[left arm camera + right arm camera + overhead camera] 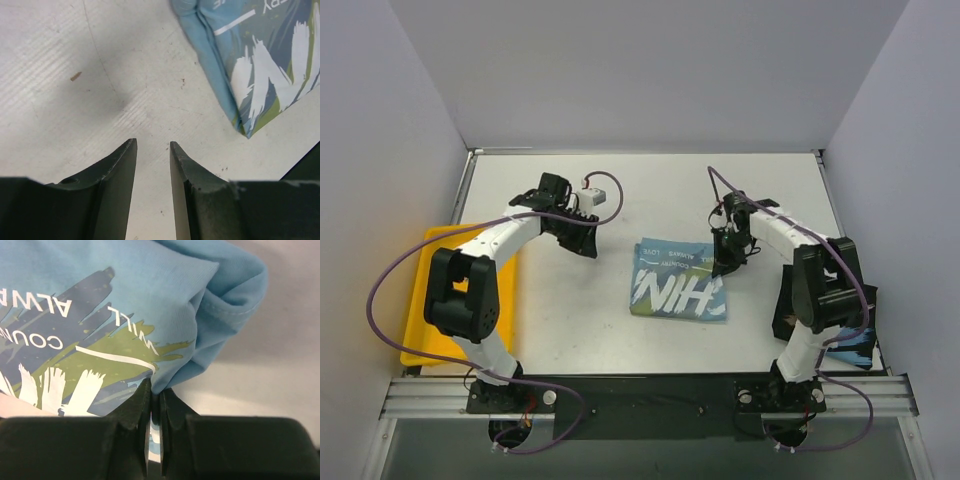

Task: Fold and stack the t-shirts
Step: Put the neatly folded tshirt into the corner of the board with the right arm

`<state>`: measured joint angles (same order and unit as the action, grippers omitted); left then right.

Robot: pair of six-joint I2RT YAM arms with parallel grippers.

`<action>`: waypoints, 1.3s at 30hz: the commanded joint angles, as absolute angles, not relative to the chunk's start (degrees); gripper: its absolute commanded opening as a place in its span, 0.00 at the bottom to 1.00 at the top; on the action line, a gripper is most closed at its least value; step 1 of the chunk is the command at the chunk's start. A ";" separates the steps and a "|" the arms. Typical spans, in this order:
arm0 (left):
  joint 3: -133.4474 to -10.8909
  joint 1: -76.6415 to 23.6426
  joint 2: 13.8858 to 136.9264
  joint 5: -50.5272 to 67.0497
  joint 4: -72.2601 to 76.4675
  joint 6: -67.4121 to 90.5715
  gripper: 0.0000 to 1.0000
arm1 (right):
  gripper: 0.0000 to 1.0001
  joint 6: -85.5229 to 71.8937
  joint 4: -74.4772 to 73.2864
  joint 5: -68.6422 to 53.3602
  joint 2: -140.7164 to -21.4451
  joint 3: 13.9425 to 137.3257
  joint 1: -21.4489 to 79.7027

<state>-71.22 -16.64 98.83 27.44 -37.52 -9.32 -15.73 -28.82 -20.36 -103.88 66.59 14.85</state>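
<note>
Your right gripper (155, 390) is pressed nearly together, pinching a fold of the light blue t-shirt (125, 300) at its bunched edge. The wrist view shows the cloth drawn right into the narrow slit between the jaws. From that pinch, the shirt spreads away toward the middle of the table (570, 330). It lies there as a folded, nearly square packet, print side up, a little wider across than deep. The held point is partway along its right edge, so any pull drags the whole packet from that edge.

Your left gripper (152, 145) is spread, with bare tabletop showing between its fingers and nothing in them. It sits off the packet's far left corner, near but not touching. In its wrist view, the shirt's folded corner lies ahead and to the right.

The right arm has the cloth, and the left arm is the free one. The next fold or shift probably depends on carrying the right edge leftward, across the packet toward the left gripper.

The second shirt (850, 345), a dark bundle with a blue patch, lies beside the right arm's base and is partly hidden by the arm. The yellow tray (415, 300) sits at the far left, well apart from both shirts.
</note>
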 commanded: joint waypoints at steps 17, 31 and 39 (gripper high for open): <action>-76.73 -15.47 93.87 27.77 -34.19 -13.09 0.43 | 0.00 -6.95 -60.99 26.79 -77.35 66.44 13.89; -75.94 -15.38 92.90 29.09 -31.64 -12.66 0.46 | 0.00 -4.31 -67.59 43.86 -72.95 68.37 10.20; -75.50 -15.47 92.64 29.62 -31.29 -12.57 0.47 | 0.00 -0.89 -67.68 41.75 -67.68 70.32 5.36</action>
<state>-74.72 -15.70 95.26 27.59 -33.78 -12.62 -3.77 -63.55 38.22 -71.18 68.27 7.03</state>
